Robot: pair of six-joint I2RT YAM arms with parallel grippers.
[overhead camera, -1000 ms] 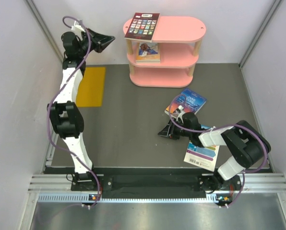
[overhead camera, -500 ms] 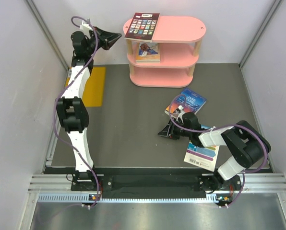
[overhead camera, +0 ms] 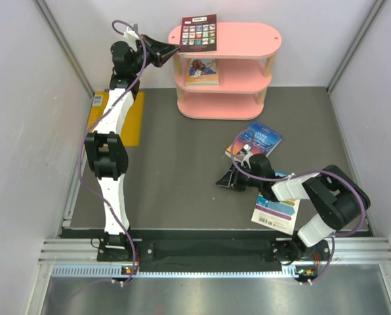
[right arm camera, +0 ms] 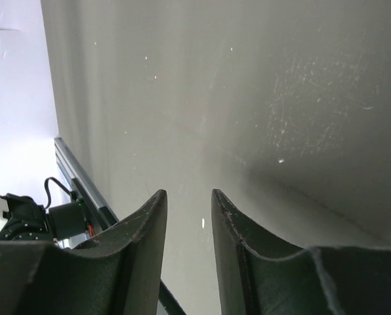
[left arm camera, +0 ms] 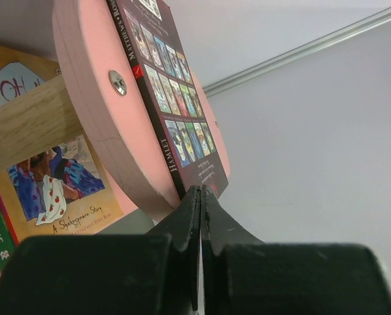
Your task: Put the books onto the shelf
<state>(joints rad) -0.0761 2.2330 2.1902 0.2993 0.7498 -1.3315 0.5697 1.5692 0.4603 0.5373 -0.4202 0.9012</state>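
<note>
At shelf (overhead camera: 248, 39) top, pushing dark red book (overhead camera: 199, 33) further in with closed left claw (left arm camera: 201, 192), finishing placement; right claw (right arm camera: 188, 195) part-open, empty.

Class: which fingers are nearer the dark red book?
Left. The left fingers, shut, sit beside the book atop the shelf; the right fingers are far off, near the floor.

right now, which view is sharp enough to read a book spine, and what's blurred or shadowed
Left wrist view: sharp on the dark red book, spine lettering readable; the shut left pincer is nearly black. Right wrist view: floor in focus, fine scratches, soft shadow lower right; right pincer very dark. Top view: even light, no glare, covers too small to read.
</note>
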